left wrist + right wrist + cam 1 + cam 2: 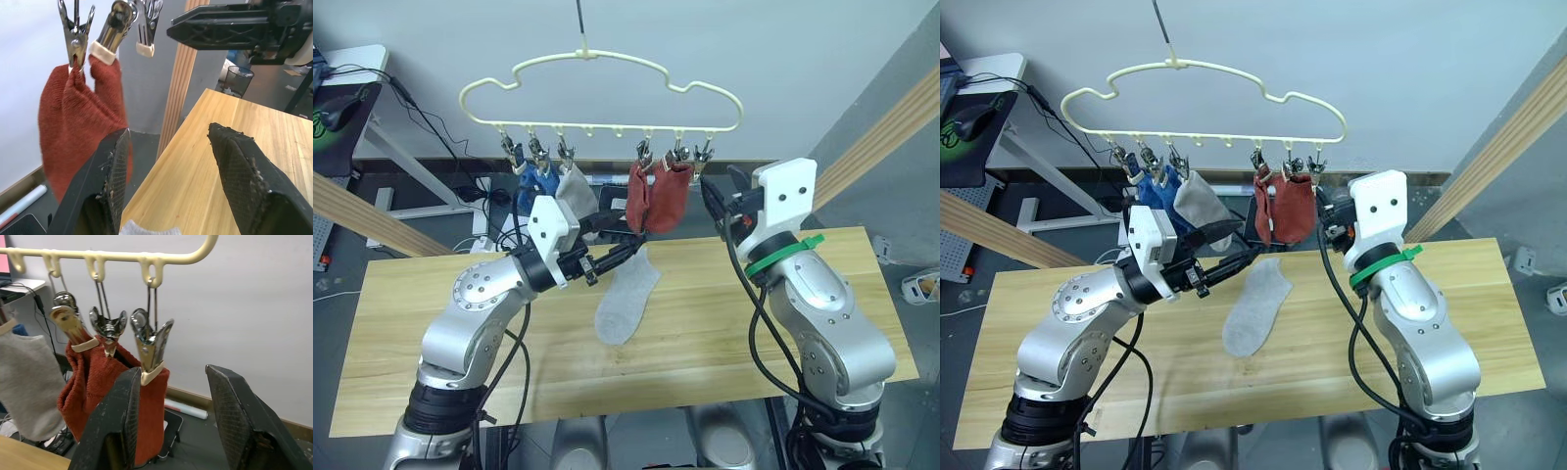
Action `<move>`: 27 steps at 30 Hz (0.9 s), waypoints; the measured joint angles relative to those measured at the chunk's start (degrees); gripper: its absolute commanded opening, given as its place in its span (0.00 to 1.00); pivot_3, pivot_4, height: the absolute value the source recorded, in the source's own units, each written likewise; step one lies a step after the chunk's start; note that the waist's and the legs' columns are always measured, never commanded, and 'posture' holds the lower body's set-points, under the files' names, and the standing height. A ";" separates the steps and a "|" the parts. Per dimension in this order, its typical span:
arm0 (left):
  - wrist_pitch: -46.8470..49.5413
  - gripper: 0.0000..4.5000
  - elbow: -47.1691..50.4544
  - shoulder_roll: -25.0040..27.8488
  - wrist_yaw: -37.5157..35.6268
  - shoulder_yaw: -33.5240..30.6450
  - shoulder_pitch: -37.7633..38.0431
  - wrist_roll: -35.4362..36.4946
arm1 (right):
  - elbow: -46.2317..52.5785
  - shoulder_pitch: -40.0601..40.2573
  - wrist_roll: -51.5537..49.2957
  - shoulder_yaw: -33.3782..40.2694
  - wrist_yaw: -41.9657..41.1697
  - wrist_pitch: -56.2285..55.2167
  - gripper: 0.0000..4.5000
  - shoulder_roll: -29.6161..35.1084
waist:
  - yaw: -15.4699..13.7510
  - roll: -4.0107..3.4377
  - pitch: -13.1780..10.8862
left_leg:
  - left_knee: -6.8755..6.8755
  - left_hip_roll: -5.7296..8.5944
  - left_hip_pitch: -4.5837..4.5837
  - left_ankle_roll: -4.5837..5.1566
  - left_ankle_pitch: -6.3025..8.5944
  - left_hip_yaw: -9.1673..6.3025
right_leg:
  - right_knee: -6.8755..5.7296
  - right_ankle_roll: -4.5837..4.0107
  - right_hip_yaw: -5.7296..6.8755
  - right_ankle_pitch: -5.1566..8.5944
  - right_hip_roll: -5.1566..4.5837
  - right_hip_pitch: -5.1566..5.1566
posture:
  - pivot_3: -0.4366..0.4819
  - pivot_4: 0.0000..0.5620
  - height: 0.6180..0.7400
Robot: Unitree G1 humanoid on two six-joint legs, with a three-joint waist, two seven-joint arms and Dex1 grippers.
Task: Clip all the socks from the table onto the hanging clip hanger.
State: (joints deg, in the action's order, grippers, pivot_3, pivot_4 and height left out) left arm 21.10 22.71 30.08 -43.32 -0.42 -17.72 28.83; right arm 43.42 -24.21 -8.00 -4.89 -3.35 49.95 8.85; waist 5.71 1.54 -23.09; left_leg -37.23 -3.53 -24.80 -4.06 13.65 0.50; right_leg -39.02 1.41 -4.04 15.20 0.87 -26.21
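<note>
Clip hanger (597,93) is hung above the far edge of the table (431,352); two blue socks (536,183) and one grey sock (574,188) are clipped at its left, two rust-red socks (658,196) at its right. One light grey sock (628,294) is left lying flat mid-table. Left gripper (168,171) is partly open and empty, raised above that sock's far end, one finger (110,171) just beside the red socks. Right gripper (176,416) is likewise parted, nothing grasped, held just below the rightmost metal clip (151,347).
</note>
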 measured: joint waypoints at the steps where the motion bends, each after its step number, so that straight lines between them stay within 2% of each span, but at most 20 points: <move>1: 0.00 0.61 0.00 0.00 0.00 0.00 -0.02 0.01 | -0.30 -0.19 0.09 -0.21 0.05 0.02 0.48 -0.26 | 0.01 0.00 0.00 | 0.00 0.00 0.00 0.00 0.00 0.00 | 0.00 0.00 0.00 0.00 0.00 0.00 | 0.26 0.70 1.00; 13: 0.02 0.61 -0.05 0.00 -0.10 0.04 -0.80 0.02 | -4.53 -3.87 2.50 -2.85 2.16 -0.55 0.48 -4.19 | -0.02 0.00 0.00 | -0.09 -0.02 -0.01 0.02 0.01 -0.03 | -0.06 -0.01 0.01 -0.01 -0.02 0.00 | 0.26 0.71 1.00; 27: 0.00 0.61 -0.18 -0.02 -0.11 0.09 -0.96 -0.06 | -8.30 -5.39 6.04 -3.18 2.44 -4.04 0.48 -4.88 | -0.02 0.00 0.00 | -0.31 -0.02 -0.03 0.03 0.02 -0.05 | -0.20 -0.02 0.01 -0.01 -0.02 0.01 | 0.27 0.71 1.00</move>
State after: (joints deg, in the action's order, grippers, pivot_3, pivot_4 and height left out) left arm 21.10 22.54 30.05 -43.43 -0.33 -18.68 28.77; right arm 35.12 -29.61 -1.96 -8.07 -0.91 45.91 3.97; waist 5.70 1.54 -23.09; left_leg -37.54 -3.55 -24.83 -4.03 13.67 0.44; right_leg -39.23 1.40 -4.02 15.19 0.84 -26.20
